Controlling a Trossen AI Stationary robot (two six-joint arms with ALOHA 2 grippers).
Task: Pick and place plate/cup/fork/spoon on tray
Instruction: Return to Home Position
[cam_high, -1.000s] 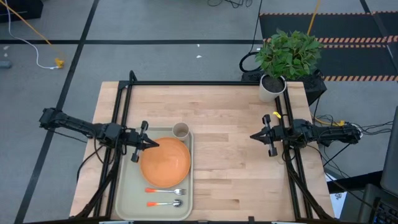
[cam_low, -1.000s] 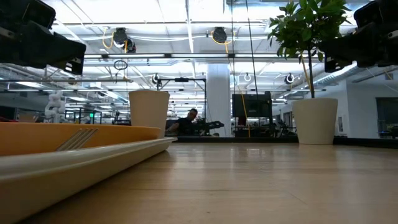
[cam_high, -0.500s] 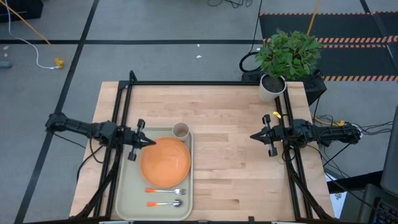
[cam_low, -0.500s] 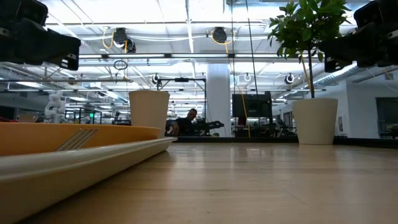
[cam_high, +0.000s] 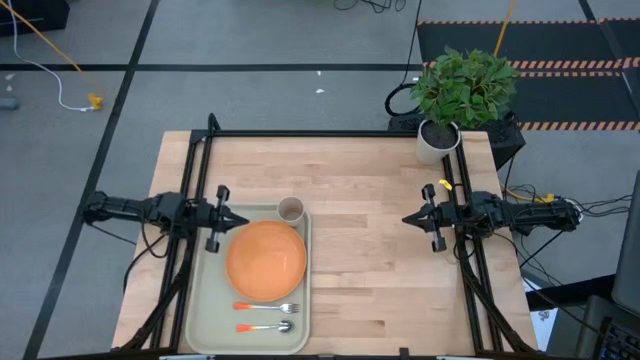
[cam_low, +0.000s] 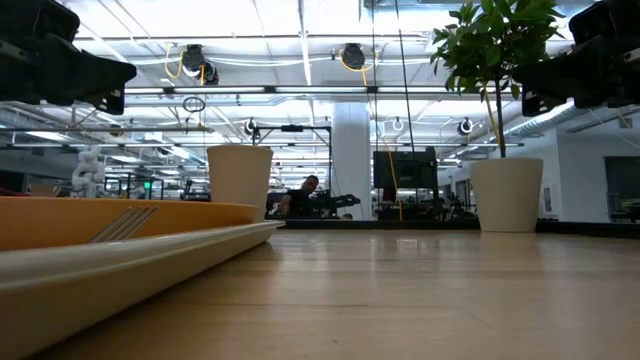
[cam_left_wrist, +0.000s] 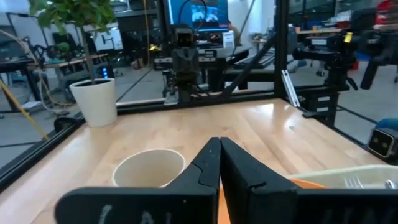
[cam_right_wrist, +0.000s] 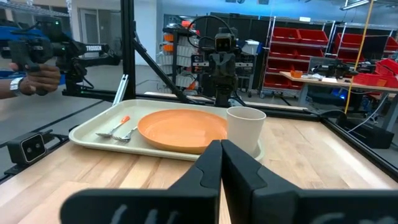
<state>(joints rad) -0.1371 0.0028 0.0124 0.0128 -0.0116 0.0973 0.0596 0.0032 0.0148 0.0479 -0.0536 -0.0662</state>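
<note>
With plate (cam_high: 266, 258), cup (cam_high: 290, 209), fork (cam_high: 267, 307) and spoon (cam_high: 264, 327) all on the tray (cam_high: 206, 300), the left gripper (cam_high: 232, 221), jaws closed and empty, needed only a level retreat clear of the rim.

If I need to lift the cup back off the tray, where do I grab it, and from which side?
Grip the cup across its upper wall near the rim, coming straight down from above. It stands upright, mouth open, in the tray's far corner. The plate sits close on its near side and the tray rim runs behind it, so a sideways approach looks cramped. The left gripper is nearest.
</note>
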